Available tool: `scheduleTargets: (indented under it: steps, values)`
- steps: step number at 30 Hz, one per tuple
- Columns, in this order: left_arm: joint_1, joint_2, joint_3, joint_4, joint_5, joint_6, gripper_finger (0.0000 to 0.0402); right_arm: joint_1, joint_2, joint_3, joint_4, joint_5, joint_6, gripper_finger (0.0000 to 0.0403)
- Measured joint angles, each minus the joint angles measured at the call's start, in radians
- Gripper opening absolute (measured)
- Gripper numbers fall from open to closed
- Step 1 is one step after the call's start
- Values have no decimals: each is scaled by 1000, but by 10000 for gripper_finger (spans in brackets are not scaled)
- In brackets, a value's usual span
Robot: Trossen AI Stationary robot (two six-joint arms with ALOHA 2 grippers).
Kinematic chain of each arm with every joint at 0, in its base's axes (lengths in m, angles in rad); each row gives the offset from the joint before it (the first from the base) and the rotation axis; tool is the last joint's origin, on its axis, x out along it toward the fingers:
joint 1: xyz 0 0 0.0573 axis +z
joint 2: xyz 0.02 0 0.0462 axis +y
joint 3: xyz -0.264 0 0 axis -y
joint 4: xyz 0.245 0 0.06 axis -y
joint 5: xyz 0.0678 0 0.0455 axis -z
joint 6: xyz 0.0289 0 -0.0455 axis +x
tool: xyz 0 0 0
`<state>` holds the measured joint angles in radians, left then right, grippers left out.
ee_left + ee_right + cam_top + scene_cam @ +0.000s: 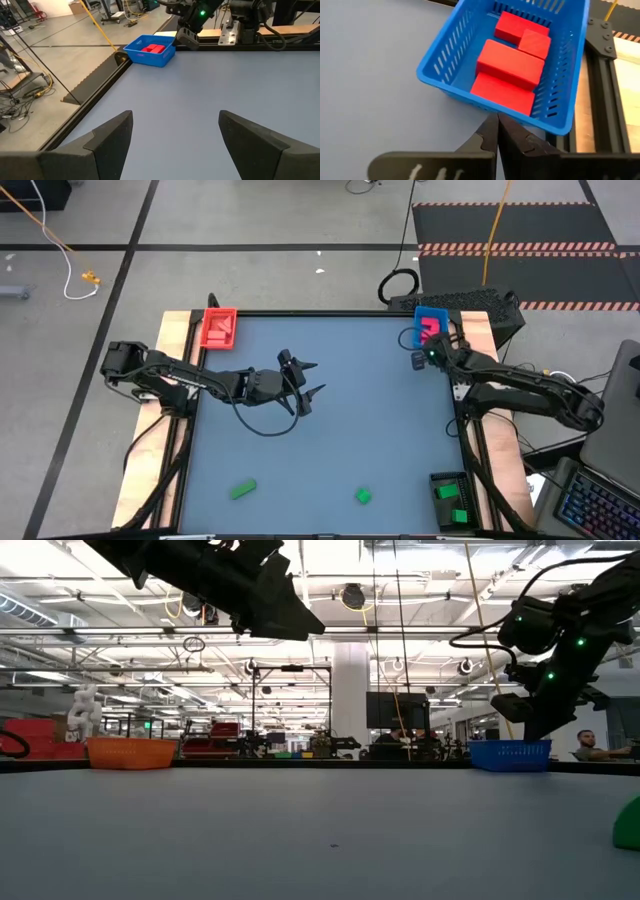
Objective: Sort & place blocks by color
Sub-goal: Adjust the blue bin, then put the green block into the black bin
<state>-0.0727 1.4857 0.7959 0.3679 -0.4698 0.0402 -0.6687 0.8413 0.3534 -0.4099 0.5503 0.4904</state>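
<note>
At the far right corner, the right gripper (497, 131) hovers pinched together just beside the blue tray (445, 75) of red blocks (510, 62). Mid-table, the left gripper (308, 387) hangs spread apart, holding nothing.

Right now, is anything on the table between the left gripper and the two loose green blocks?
Nothing visible: the open left gripper hovers mid-table, and only bare tabletop separates it from the green bar and green cube.

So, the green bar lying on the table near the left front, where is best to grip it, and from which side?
Probably from straight above: the green bar lies flat and alone, slightly angled. Close across its two long sides, at its middle, wrist turned to match. The open left gripper hangs nearest.
</note>
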Motion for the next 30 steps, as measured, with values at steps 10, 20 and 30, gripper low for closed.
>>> scheduleTargets:
  steps: [10, 20, 30]
  values:
    - [0, 0, 0, 0, 0, 0, 294, -65, 0, 0, -4, 2, -19, 0]
    - [0, 0, 0, -39, 2, 2, 294, -49, -28, -1, 4, -63, -39, 0]
    - [-56, -194, -1, -417, 209, -73, 294, 18, -157, -1, 125, -424, -115, 0]
